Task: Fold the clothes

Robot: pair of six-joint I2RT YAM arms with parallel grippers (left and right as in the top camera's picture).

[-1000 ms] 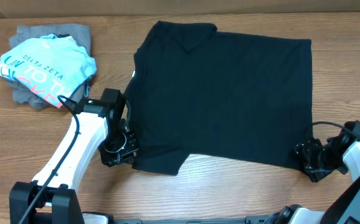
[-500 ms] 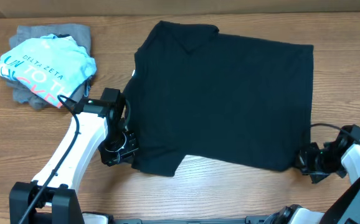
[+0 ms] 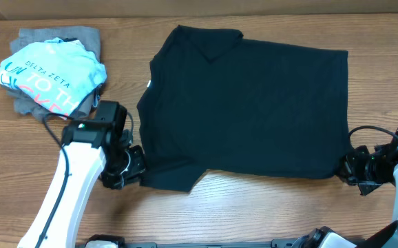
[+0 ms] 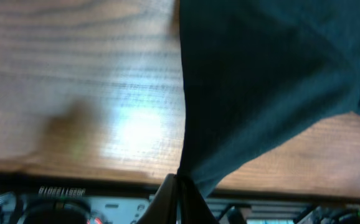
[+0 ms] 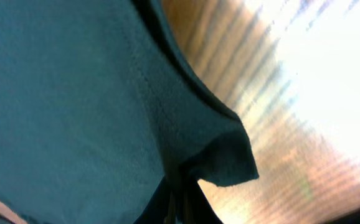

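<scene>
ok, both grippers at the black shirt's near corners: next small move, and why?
Probably carry both corners together, already clear of the table, on toward the far edge. The left gripper and right gripper are each shut on a near corner of the black T-shirt, which lies spread flat, unfolded.

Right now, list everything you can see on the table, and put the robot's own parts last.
black T-shirt: one, black, spread flat across the middle and right of the table.
light blue printed shirt: one, light blue with white and pink lettering, bunched at the far left, on top of the grey garment.
grey garment: one, grey, far left, under the blue shirt.
table: one, brown wood, under everything.
left gripper: one, black on a white arm, shut on the black T-shirt's near-left corner.
right gripper: one, black, shut on the black T-shirt's near-right corner.
</scene>
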